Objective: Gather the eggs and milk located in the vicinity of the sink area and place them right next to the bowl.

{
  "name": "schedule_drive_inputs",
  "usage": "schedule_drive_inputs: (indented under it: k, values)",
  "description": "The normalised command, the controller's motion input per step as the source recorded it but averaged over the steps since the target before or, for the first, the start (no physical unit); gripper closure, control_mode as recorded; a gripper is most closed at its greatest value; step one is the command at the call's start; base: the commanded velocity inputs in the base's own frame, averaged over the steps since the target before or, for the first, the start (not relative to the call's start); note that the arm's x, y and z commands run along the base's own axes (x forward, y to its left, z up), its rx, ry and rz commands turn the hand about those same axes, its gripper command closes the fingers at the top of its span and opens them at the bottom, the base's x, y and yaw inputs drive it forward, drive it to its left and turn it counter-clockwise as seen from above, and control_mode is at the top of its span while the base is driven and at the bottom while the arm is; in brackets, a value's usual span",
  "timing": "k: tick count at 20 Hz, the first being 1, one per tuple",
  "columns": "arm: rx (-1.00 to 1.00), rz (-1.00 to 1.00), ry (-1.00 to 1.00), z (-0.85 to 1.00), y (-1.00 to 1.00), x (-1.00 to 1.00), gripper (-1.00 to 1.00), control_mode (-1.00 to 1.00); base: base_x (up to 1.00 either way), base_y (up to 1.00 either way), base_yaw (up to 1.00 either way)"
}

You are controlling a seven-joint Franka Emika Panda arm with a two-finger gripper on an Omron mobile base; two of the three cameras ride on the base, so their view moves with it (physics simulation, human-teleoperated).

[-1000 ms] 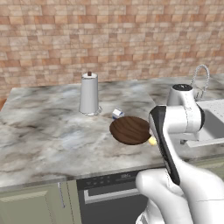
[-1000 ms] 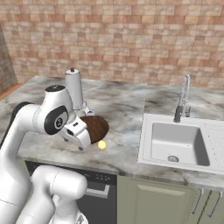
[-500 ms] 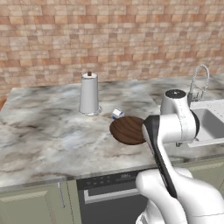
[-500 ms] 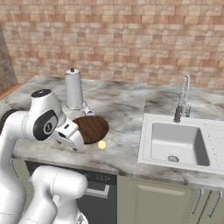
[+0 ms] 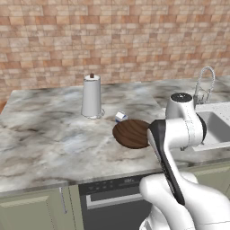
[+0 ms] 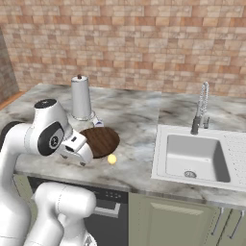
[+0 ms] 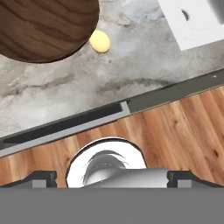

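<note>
i see the egg [image 6: 112, 159] lying on the marble counter [image 6: 129, 115] a little left of centre in the right base view, just beside the front rim of the wooden bowl [image 6: 100, 141]. in the hand view the egg [image 7: 99, 41] sits near the top, left of centre, right at the edge of the bowl [image 7: 43, 26] that takes up the upper left corner; i can't tell whether the two actually touch. the milk carton [image 5: 120, 117] shows in the left base view just above the bowl [image 5: 131, 133], near the middle of the frame, between it and the tall white-grey jug [image 5: 91, 96]; from the right base view the carton [image 6: 97, 123] peeks out at the jug's [image 6: 81, 98] foot. the sink [image 6: 198, 154] is at the right of the right base view, well apart from the bowl, with its faucet [image 6: 201, 106] behind it. the gripper [image 7: 112, 176] has its two finger tips spread to the far left and far right along the bottom of the hand view, released, with nothing between them. below the counter edge in that view runs wood flooring [image 7: 175, 122].
</note>
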Motion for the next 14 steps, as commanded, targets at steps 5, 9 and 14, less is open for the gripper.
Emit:
schedule_drive_inputs:
  k: [5, 9, 14]
  values:
    - [0.00, 0.00, 0.00, 0.00, -0.07, 0.00, -1.00, 1.00, 0.00, -0.53, 0.00]
    - [0.00, 0.00, 0.00, 0.00, 0.00, 0.00, -1.00, 1.00, 0.00, -1.00, 0.00]
    - [0.00, 0.00, 0.00, 0.00, 0.00, 0.00, -1.00, 1.00, 0.00, -1.00, 0.00]
